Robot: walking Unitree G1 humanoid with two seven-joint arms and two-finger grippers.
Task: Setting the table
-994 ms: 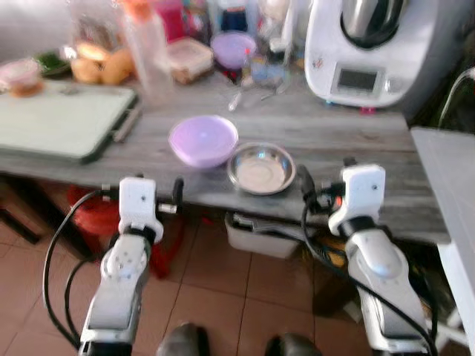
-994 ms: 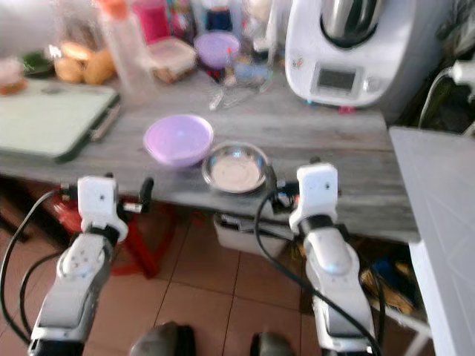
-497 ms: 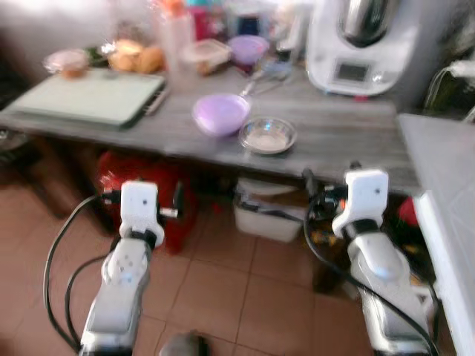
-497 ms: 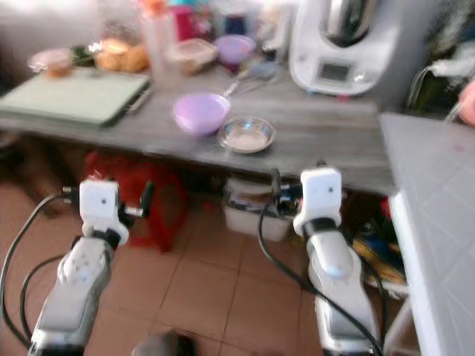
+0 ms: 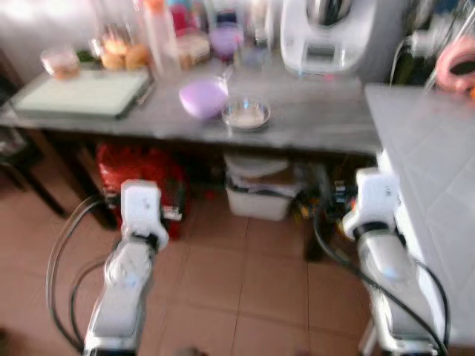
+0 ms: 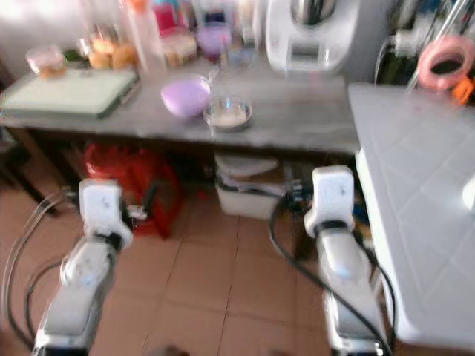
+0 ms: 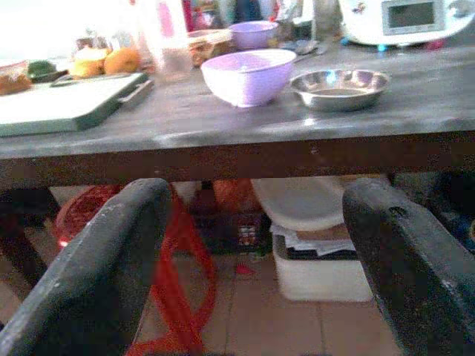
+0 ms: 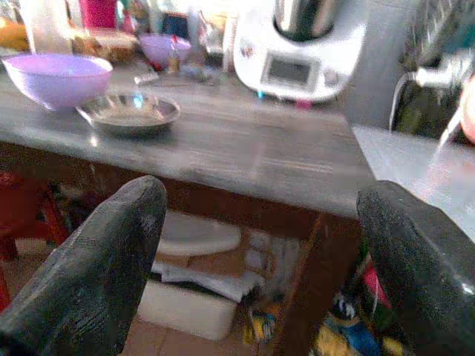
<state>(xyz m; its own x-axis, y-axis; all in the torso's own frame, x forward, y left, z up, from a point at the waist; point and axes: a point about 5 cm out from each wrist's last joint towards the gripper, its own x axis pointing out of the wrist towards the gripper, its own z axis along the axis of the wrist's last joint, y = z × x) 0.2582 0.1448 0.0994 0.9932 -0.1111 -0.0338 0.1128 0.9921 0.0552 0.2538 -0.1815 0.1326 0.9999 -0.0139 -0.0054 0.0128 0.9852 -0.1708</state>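
head views: purple bowl (image 5: 202, 98) & metal bowl (image 5: 246, 115) side by side on grey table (image 5: 319, 126), both arms low over tile floor (image 5: 245, 297), well back from table | L wrist: left gripper (image 7: 252, 245) wide apart, holds nothing | R wrist: right gripper (image 8: 260, 245) wide apart, holds nothing, white kitchen machine (image 8: 297, 52) behind bowls

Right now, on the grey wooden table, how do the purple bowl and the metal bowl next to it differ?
The purple bowl is opaque lilac plastic; the metal bowl is shiny steel that reflects light. The purple bowl is deep with tall sides, while the metal bowl is shallow and low. The purple bowl sits nearer the green cutting board, the metal bowl nearer the white kitchen machine. Both stand upright, side by side near the table's front edge.
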